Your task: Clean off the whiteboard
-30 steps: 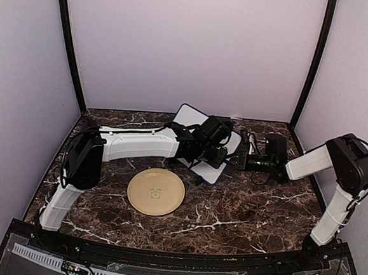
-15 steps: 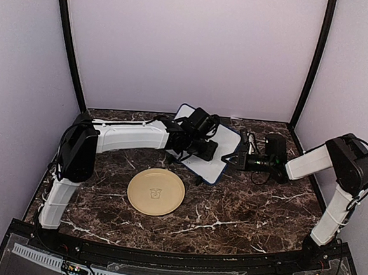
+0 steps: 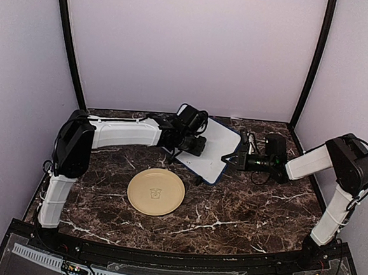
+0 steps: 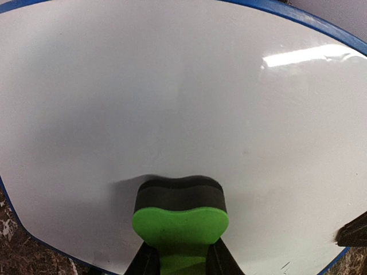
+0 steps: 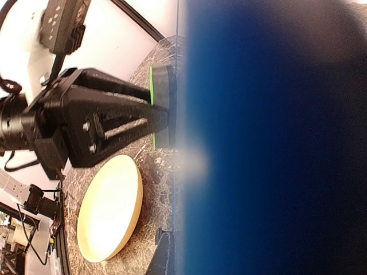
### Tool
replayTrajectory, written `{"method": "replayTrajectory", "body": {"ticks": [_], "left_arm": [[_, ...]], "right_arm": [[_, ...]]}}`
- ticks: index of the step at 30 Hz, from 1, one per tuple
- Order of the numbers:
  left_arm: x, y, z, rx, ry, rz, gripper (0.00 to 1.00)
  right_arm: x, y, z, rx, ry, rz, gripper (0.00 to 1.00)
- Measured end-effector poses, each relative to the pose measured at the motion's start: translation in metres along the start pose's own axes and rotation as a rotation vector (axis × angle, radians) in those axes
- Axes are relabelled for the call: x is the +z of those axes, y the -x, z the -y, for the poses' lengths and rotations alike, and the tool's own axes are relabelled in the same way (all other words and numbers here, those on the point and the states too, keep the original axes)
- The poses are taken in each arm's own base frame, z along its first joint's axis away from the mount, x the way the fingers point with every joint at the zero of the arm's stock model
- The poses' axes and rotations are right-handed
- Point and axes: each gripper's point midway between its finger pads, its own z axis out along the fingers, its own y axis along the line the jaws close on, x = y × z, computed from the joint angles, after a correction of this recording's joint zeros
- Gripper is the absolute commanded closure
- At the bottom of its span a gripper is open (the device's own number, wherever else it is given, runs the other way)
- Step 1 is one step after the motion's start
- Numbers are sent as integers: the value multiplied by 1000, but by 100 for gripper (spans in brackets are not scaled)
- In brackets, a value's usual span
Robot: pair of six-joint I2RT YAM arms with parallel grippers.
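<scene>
The whiteboard [image 3: 216, 146], white with a dark-blue frame, stands tilted at the back middle of the table. My left gripper [image 3: 192, 144] is shut on the green bone-shaped eraser [image 4: 180, 226], whose black felt side presses on the board face [image 4: 172, 86]. The board face around the eraser is white, with only tiny dark specks near the lower right corner [image 4: 284, 264]. My right gripper [image 3: 229, 159] holds the board's right edge. In the right wrist view the blue frame [image 5: 258, 143] fills the right half as a blur and hides my fingers. The eraser [image 5: 160, 103] shows there against the board.
A round tan plate [image 3: 156, 191] lies on the marble table in front of the board; it also shows in the right wrist view [image 5: 109, 209]. A black easel foot [image 5: 163, 252] stands beside it. Purple walls with black posts enclose the back and sides.
My left gripper has slid the eraser across the board from its lower right part toward the upper left. The right arm and the board have stayed in place.
</scene>
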Motion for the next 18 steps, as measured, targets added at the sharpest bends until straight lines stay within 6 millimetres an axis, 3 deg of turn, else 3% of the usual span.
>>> {"method": "replayTrajectory", "body": {"ticks": [3, 10, 14, 18], "left_arm": [[-2, -10, 17, 17, -11, -5, 100], [-11, -45, 84, 62, -116, -41, 100], [-12, -52, 90, 52, -129, -54, 100], [-9, -49, 82, 37, -120, -55, 100]], "right_arm": [[0, 0, 0, 0, 0, 0, 100], [0, -1, -1, -23, 5, -2, 100], [-1, -1, 0, -25, 5, -2, 100], [-1, -1, -1, -25, 6, -3, 100]]}}
